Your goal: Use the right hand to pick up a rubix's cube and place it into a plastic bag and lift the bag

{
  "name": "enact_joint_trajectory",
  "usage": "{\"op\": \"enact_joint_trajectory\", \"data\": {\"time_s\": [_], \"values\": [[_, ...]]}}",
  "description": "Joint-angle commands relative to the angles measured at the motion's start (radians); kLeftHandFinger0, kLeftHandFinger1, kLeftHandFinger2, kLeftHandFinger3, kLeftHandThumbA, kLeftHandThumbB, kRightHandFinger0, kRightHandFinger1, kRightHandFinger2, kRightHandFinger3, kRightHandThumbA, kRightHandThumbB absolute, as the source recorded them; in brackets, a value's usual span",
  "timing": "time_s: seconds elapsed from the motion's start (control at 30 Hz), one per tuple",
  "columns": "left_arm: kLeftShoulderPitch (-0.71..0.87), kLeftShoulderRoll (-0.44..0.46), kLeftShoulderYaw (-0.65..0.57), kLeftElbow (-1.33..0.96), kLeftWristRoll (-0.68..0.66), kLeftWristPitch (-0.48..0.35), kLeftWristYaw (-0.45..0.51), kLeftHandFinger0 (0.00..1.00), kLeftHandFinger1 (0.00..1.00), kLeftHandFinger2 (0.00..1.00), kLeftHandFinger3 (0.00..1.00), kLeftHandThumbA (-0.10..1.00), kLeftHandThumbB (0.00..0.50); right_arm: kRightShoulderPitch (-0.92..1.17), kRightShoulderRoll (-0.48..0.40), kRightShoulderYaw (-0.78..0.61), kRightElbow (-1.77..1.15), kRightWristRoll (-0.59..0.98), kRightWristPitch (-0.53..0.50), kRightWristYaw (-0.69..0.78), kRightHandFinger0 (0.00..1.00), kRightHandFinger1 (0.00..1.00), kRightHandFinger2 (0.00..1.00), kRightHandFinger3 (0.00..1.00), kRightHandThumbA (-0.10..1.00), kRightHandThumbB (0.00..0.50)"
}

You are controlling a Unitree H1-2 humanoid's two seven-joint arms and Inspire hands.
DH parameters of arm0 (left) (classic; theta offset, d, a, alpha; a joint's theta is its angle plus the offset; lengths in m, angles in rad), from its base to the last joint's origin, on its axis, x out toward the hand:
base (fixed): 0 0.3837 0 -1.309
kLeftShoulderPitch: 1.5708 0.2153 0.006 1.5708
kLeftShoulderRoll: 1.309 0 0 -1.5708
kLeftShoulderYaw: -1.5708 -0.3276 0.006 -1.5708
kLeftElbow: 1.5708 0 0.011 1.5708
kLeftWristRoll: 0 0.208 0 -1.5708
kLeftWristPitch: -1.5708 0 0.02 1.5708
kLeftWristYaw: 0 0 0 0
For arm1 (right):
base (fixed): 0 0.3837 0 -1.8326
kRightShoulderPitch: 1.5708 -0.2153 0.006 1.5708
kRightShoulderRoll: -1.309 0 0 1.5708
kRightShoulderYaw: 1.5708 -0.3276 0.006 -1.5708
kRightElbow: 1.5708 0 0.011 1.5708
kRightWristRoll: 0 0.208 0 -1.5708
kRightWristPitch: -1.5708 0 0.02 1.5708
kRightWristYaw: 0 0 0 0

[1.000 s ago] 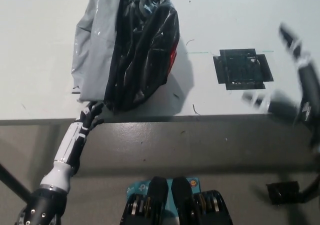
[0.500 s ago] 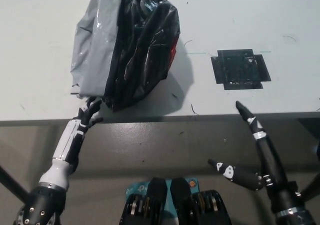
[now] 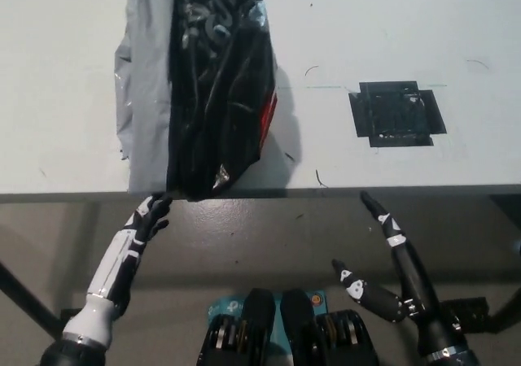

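Observation:
A black and grey plastic bag lies on the white table, its lower end reaching the table's front edge. A red patch shows through its right side; the cube itself is hidden. My white left hand sits just below the bag's lower corner at the table edge; whether it grips the bag is unclear. My black right hand hangs open in front of the table at lower right, holding nothing, far from the bag.
A square of black tape is stuck on the table right of the bag. The table's front edge runs across the picture, with grey floor below it.
The bag has drawn narrower and its lower end has come to the table's front edge. My left hand has dropped back below that edge. My right hand has sunk much lower.

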Motion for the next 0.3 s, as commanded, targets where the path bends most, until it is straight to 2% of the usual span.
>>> {"op": "enact_joint_trajectory", "data": {"time_s": [0.0,0.13,0.27], "values": [[0.009,0.029,-0.022,-0.051,-0.023,-0.061,-0.050,1.00,1.00,1.00,1.00,1.00,0.196,0.000,0.020,-0.016,0.000,-0.011,-0.105,0.023,1.00,1.00,1.00,1.00,0.65,0.161],[0.039,0.031,-0.008,-0.074,-0.049,-0.065,-0.044,1.00,1.00,1.00,1.00,1.00,0.180,0.014,0.021,-0.031,-0.011,-0.006,-0.093,0.030,1.00,1.00,1.00,1.00,0.65,0.174],[0.064,0.039,0.010,-0.086,-0.083,-0.072,-0.050,1.00,1.00,1.00,1.00,1.00,0.172,0.021,0.025,-0.038,-0.014,-0.017,-0.096,0.035,1.00,1.00,1.00,1.00,0.64,0.165]]}}
